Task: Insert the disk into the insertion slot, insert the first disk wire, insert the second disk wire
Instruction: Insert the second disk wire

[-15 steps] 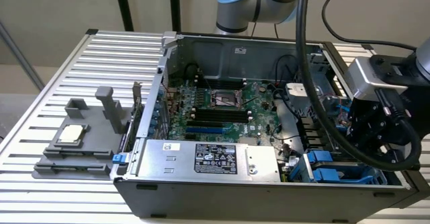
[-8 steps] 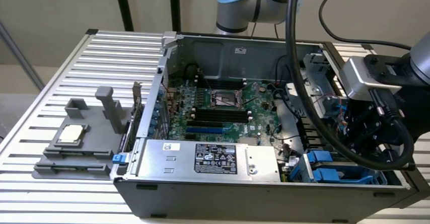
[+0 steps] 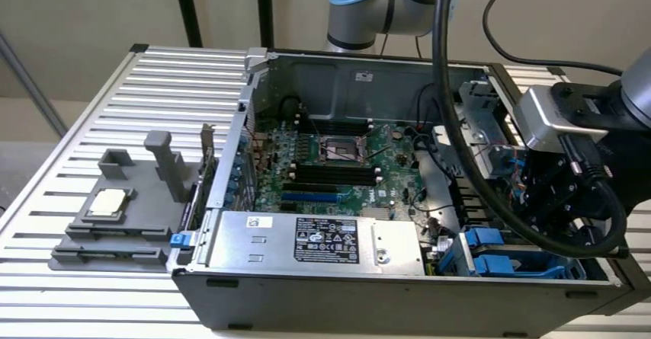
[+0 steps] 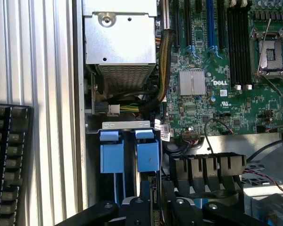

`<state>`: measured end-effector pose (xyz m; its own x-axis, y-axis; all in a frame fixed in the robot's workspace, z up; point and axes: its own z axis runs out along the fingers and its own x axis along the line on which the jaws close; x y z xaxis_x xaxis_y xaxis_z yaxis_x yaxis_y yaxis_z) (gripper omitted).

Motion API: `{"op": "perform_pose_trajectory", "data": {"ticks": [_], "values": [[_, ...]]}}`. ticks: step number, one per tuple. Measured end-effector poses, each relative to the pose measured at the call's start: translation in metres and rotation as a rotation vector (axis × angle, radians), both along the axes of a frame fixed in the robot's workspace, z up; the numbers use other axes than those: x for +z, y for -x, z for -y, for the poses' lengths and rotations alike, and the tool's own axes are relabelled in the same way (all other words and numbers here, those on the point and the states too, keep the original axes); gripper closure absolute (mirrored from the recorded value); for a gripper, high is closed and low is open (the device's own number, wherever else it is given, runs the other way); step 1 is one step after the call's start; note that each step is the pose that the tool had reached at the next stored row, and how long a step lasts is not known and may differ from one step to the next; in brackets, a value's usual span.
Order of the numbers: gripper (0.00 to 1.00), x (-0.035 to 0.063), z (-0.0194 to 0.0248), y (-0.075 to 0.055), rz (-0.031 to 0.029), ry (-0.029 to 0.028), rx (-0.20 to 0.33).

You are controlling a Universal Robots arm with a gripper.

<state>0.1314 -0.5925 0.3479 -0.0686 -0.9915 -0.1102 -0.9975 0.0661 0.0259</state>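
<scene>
"DELL" on green motherboard [image 4: 220, 83]

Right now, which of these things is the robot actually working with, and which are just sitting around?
Part of the job:
- blue-clipped drive cage
- the robot's hand, close by that cage

Just sitting there:
- silver power supply box
- motherboard
- keyboard
- grey holder with a processor chip on it

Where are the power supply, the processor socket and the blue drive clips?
Power supply [image 3: 325, 240]: exterior view, its black label.
Processor socket [image 3: 343, 148]: exterior view, its centre.
Blue clips [image 4: 148, 153]: wrist view, one clip's flat face.
</scene>
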Motion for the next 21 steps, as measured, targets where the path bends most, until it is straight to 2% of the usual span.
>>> {"op": "perform_pose_trajectory", "data": {"ticks": [3,5,15,17,19,21], "values": [[0.76,0.0001,0.0,0.0,0.0,0.0,0.0],[0.76,0.0036,0.0,0.001,0.0,0.0001,0.0],[0.76,0.0451,-0.0004,0.009,0.0,-0.0001,0.002],[0.76,0.0453,-0.0033,0.009,0.0,0.0005,0.002],[0.76,0.0453,-0.0082,0.009,0.0,0.0022,0.002],[0.76,0.0451,-0.0124,0.009,0.0,0.0054,0.002]]}}
